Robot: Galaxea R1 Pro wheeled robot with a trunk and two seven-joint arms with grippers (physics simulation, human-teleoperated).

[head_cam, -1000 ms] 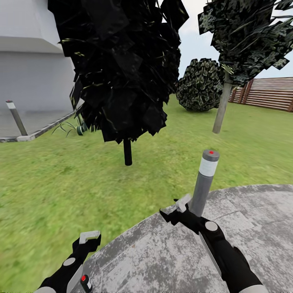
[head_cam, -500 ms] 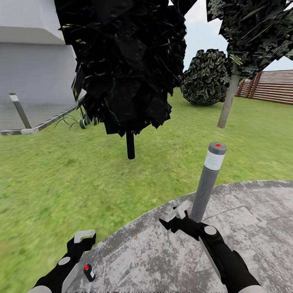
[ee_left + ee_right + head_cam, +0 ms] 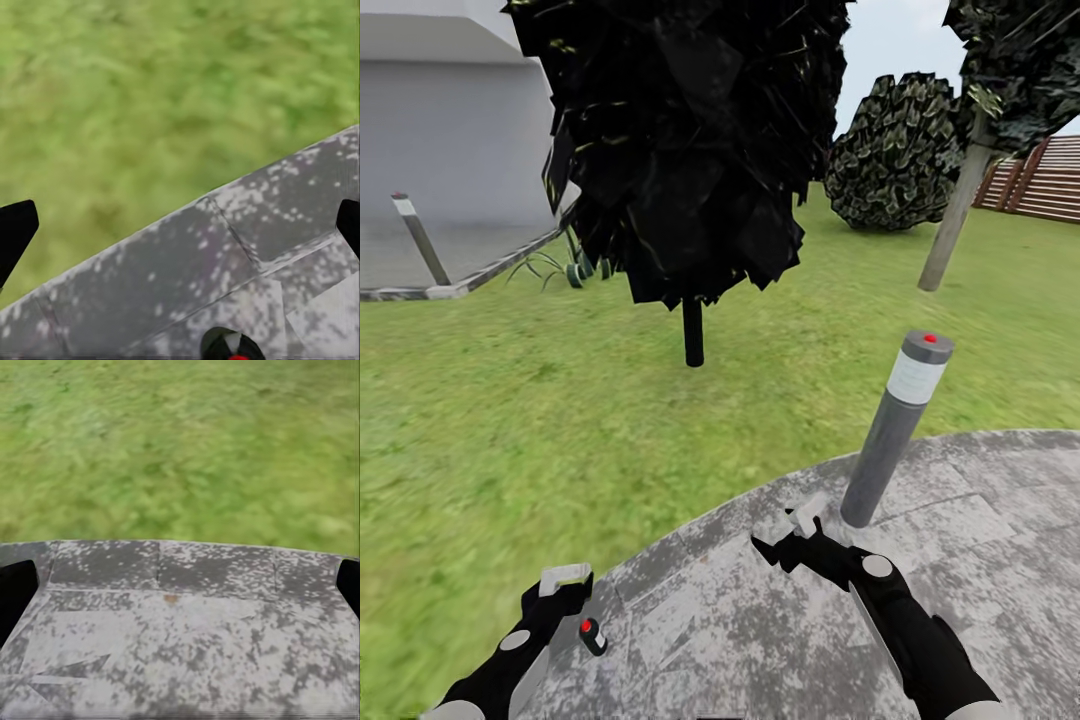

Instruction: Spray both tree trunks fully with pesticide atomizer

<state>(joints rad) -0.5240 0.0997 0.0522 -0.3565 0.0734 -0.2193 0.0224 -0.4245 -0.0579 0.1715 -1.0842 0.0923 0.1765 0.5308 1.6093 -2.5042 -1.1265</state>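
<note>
Grey mottled stone floor [image 3: 760, 640] meets the lawn [image 3: 510, 420] along a curved edge, and there your target, the pesticide atomizer [image 3: 593, 636], stands just beside the left gripper [image 3: 560, 585], its red top also visible between the fingers in the left wrist view [image 3: 232, 349]. Your left gripper is spread wide and empty, held low so the bottle falls within its span. Your right gripper [image 3: 792, 525] is likewise parted and empty, near the grey bollard light [image 3: 895, 430].

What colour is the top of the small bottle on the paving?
Red; the bottle itself is dark. The head view shows it best, beside the left gripper.
</note>
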